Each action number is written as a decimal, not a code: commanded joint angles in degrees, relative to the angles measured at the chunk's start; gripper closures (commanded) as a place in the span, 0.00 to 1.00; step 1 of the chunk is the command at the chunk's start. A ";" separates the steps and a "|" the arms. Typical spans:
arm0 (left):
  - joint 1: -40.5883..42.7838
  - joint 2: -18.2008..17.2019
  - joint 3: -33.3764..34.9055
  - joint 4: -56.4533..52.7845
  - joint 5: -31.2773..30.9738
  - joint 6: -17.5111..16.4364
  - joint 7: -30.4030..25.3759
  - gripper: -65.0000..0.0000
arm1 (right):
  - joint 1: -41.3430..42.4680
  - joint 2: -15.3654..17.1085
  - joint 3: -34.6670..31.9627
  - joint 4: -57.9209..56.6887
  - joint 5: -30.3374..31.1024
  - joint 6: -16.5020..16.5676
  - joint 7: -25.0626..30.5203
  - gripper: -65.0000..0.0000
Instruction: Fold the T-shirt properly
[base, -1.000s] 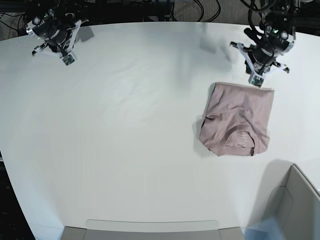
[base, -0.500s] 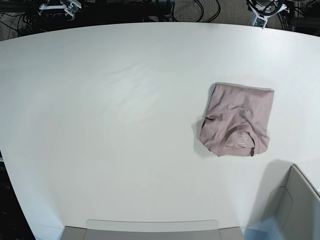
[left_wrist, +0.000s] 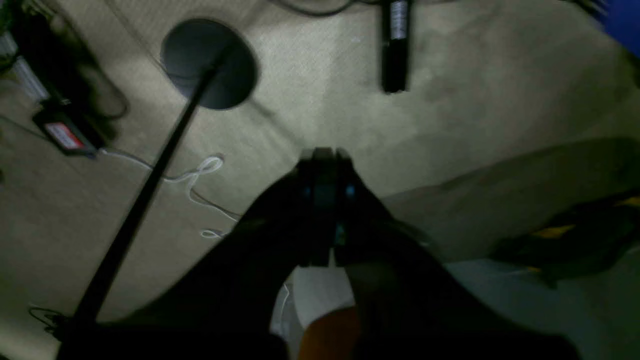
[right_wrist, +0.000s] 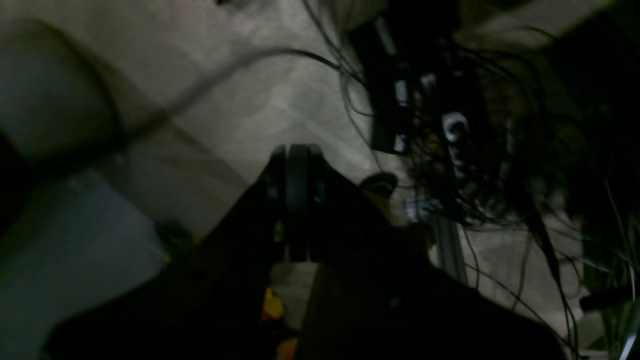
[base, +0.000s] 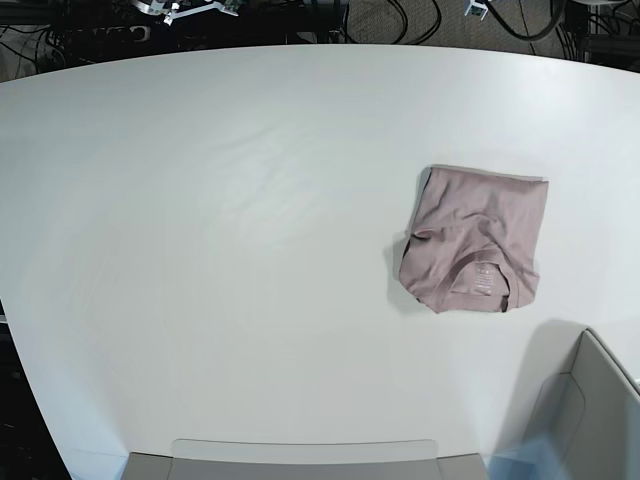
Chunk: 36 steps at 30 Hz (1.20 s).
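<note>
Scanning left to right, most of the white table (base: 200, 300) is seen bare; the T-shirt (base: 477, 238) is found folded near the right edge. Both grippers, left gripper (left_wrist: 324, 207) and right gripper (right_wrist: 296, 200), are seen closed and empty off the table. Soft folds could slump if nudged. Its collar faces the near edge; it looks nearly square.

A broad white table (base: 200, 250) fills the view; beyond its far edge, beige carpet (left_wrist: 475, 90) strewn with cables (right_wrist: 450, 150).
</note>
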 joint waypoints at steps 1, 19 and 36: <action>-1.30 -0.30 -0.13 -3.16 1.02 -0.05 -0.99 1.00 | 1.18 0.74 -0.83 -2.55 -0.18 0.65 1.22 1.00; -24.77 3.66 -0.22 -51.51 1.90 1.80 -41.78 1.00 | 29.49 -2.51 -35.90 -61.01 -0.18 -28.06 30.32 1.00; -28.46 9.55 -0.57 -52.04 1.72 2.68 -40.29 1.00 | 33.71 -9.54 -36.08 -79.74 -0.18 -28.06 41.40 1.00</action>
